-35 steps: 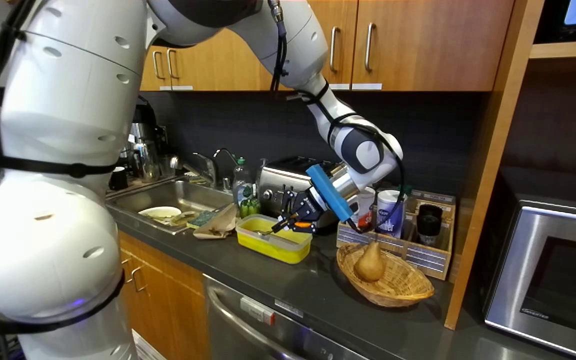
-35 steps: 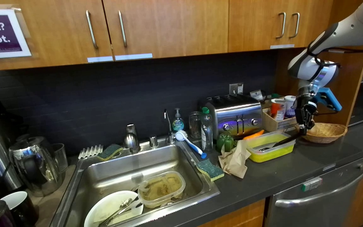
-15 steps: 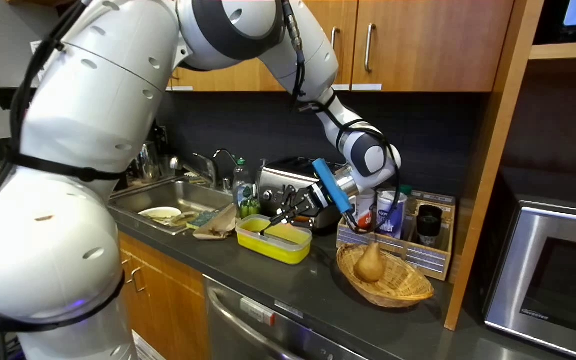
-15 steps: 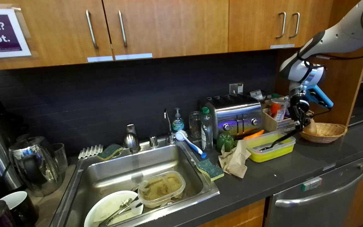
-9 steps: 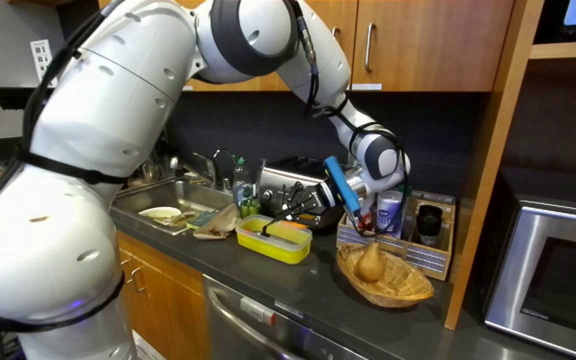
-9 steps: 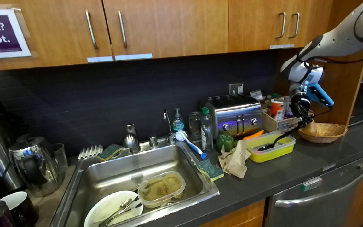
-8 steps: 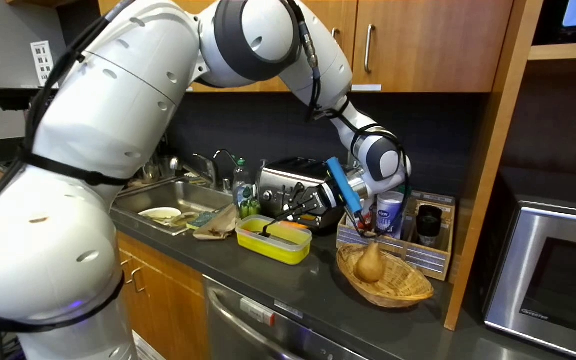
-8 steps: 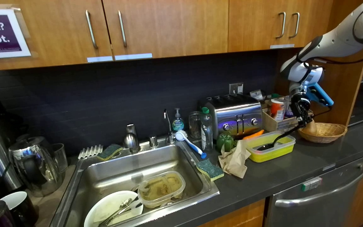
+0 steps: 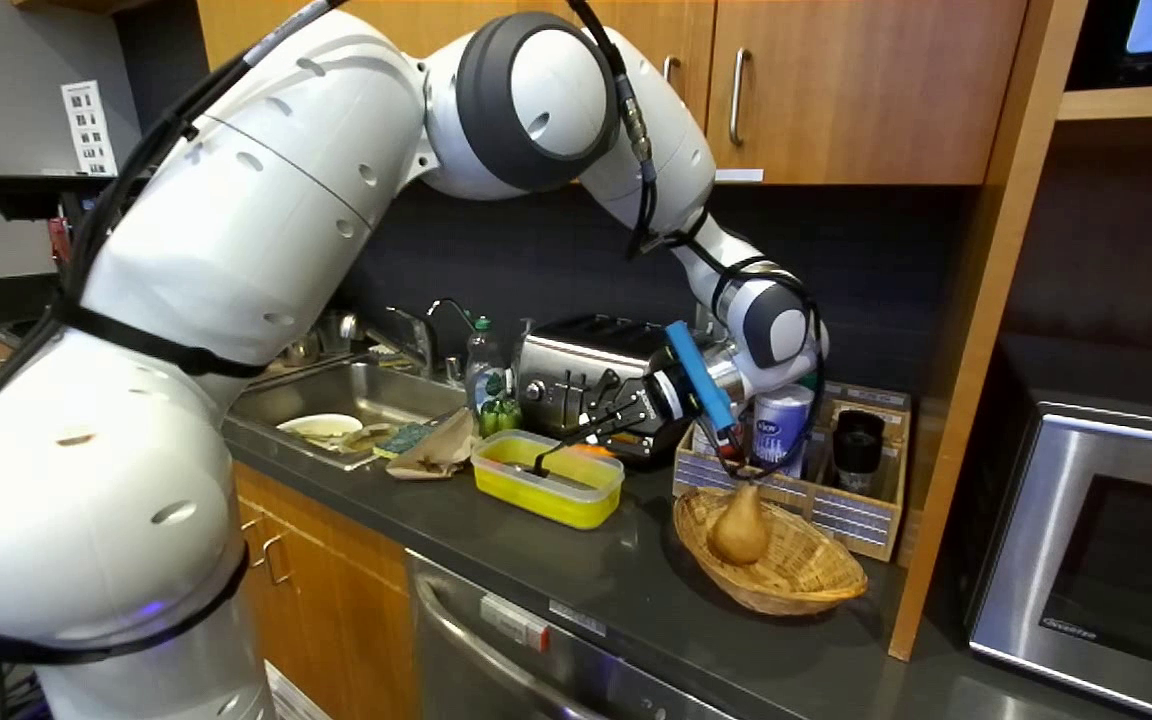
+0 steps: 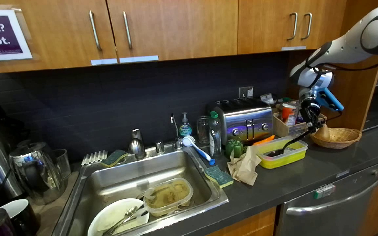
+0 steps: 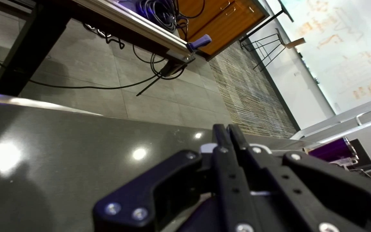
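My gripper (image 9: 591,428) is shut on the handle of a black spoon (image 9: 558,448); it also shows in an exterior view (image 10: 312,127). The spoon slants down, and its dark bowl (image 10: 276,153) is inside a yellow container (image 10: 287,161) with a clear rim. I cannot tell whether the bowl touches the container's floor. The container also shows in an exterior view (image 9: 546,500). In the wrist view the gripper's tips (image 11: 226,129) are almost together, and the spoon is hidden. A brown pear (image 9: 739,525) sits in a wicker basket (image 9: 821,565) near the gripper.
A steel toaster (image 10: 246,119) stands behind the container, with a carrot (image 10: 263,140) and green pepper (image 10: 234,148) before it. A crumpled paper bag (image 10: 244,165) lies beside the container. A wooden organizer (image 9: 861,520) stands behind the basket. A sink (image 10: 110,177) holds dishes.
The gripper has drawn back from the sink side, and the arm's elbow has lowered. The spoon has turned, so its dark bowl now shows inside the container. Container, pear and basket have not moved.
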`<action>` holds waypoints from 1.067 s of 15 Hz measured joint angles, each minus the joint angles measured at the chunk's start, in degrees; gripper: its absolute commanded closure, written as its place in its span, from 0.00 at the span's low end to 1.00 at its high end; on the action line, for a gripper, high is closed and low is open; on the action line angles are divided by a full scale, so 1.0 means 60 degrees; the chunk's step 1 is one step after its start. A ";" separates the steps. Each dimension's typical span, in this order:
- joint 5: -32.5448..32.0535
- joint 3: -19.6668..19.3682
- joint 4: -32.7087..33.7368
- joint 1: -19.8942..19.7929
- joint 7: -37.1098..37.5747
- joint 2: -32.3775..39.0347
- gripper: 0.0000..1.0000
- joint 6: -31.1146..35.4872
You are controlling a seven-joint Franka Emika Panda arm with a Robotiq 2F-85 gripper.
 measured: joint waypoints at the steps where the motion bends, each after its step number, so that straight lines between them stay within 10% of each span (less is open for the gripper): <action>1: -0.0001 0.0005 0.0053 0.0000 0.0032 0.0057 0.99 0.0007; 16: -0.0006 0.0453 0.0692 0.0081 0.0577 0.0626 0.99 0.0011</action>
